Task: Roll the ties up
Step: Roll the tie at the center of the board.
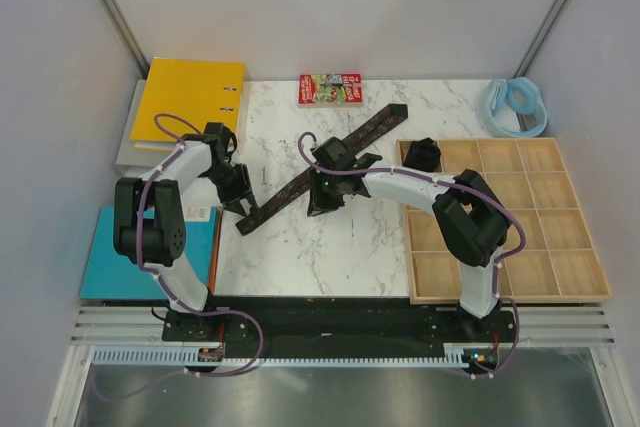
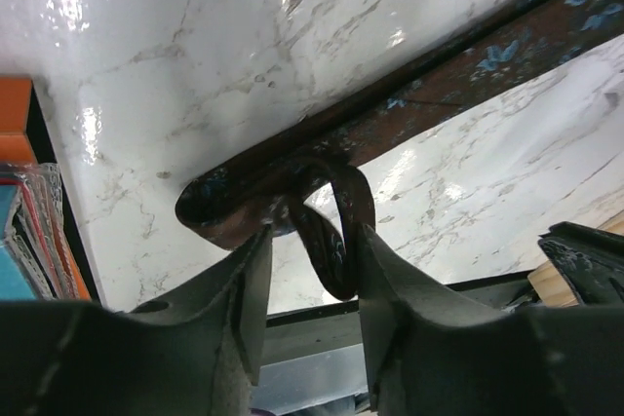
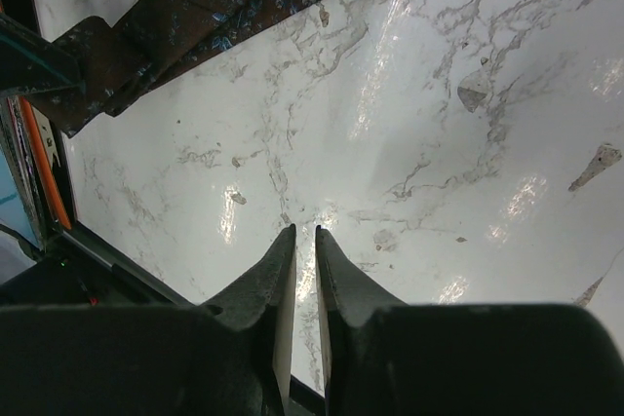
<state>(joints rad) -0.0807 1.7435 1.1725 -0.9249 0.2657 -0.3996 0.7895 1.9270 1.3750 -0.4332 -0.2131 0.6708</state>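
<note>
Ties, two counted.

Item one: flat tie, dark brown with small blue flowers. It lay stretched slantwise on the marble table, wholly left of the wooden tray. Its far end lay just beside the tray's far left corner. Its near end was well apart from the tray and folded back into a small upright loop.

Item two: coiled tie, a dark bundle. It sat inside the tray, in the far-row compartment against the tray's left wall.

Left gripper: released, fingers parted. The loop stood between them, not pinched. Position: at the flat tie's end farthest from the tray.

Right gripper: clenched to a thin slit, nothing between the fingers. Its tips were over bare marble by the flat tie's middle, left of the tray.

Other stock:
- Red book, lying beyond the tray's far left corner.
- Yellow binder, further left again, well apart from the tray.
- Pale blue band, just behind the tray's far edge.
</note>
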